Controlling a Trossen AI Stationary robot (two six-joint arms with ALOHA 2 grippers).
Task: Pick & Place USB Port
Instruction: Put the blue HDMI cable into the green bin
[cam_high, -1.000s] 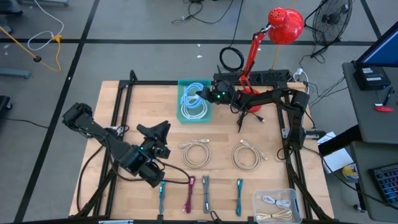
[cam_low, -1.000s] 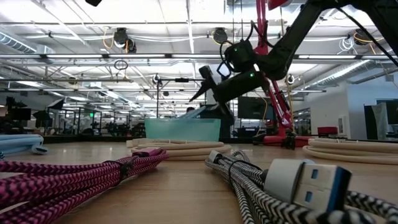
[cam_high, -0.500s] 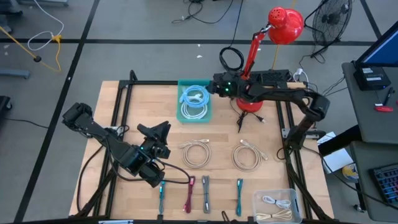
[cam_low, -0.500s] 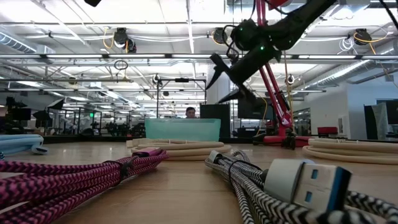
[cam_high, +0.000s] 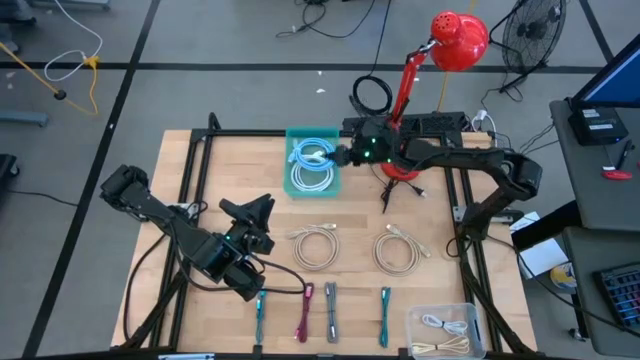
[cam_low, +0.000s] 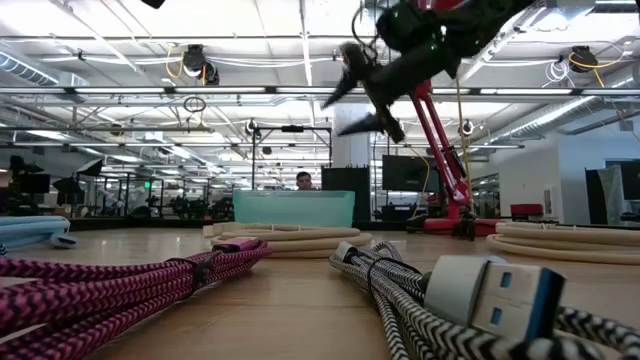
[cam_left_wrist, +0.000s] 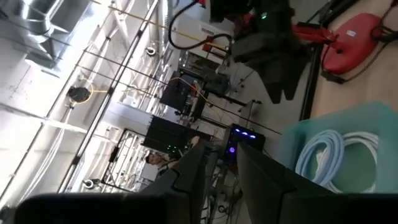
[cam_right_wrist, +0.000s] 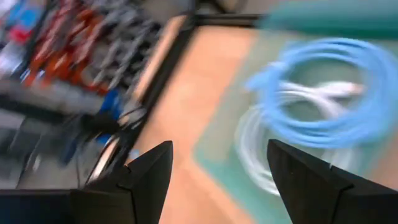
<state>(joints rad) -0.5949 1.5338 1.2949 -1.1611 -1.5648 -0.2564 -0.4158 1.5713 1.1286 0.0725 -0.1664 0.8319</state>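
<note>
A teal bin (cam_high: 313, 160) at the table's far middle holds coiled light-blue USB cables (cam_high: 312, 155). My right gripper (cam_high: 343, 156) hangs open and empty just off the bin's right rim, high above the table in the low view (cam_low: 352, 92); its wrist view (cam_right_wrist: 217, 163) looks down on the blue coils (cam_right_wrist: 323, 106). My left gripper (cam_high: 262, 213) waits over the table's left middle, pointing level toward the bin, its fingers (cam_left_wrist: 186, 177) a little apart with nothing between them. Two cream coils (cam_high: 315, 246) (cam_high: 399, 250) lie flat at mid-table.
Several tied cable bundles lie in a row at the near edge, among them magenta (cam_high: 305, 312) and black-and-white braided (cam_low: 400, 290). A clear tray (cam_high: 447, 331) of white cables stands near right. A red lamp (cam_high: 455, 42) and a power strip (cam_high: 430, 122) stand at the far right.
My right gripper has risen from low over the teal bin and drawn back toward the table's right edge, rolling as it went, with its fingers spreading wider. The blue cables stay in the bin.
</note>
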